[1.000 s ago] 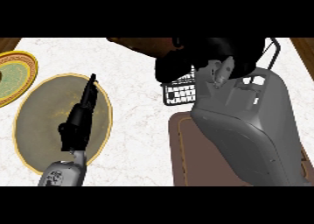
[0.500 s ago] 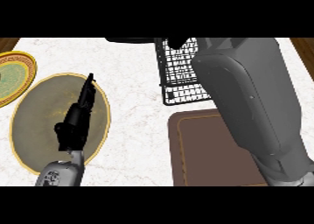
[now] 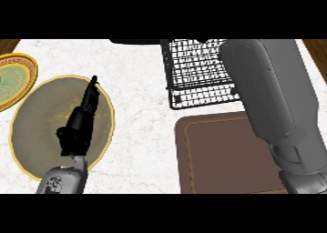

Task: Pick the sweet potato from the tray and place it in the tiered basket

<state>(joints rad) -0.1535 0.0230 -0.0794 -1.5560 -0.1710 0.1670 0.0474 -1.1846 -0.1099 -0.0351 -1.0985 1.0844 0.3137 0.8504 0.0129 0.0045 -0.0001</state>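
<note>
Sweet potato unseen; right forearm [image 3: 273,104] over tiered basket [image 3: 196,77]

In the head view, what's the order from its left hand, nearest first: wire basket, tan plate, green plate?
1. tan plate, directly under the left hand.
2. green plate, at the left edge.
3. wire basket, up to the right.

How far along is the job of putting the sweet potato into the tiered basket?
Done: the tray shows no sweet potato on its visible part, so it looks picked. In hand: the right forearm reaches over the basket; its hand is out of view. Left: the placing cannot be confirmed. The left hand rests closed.
</note>
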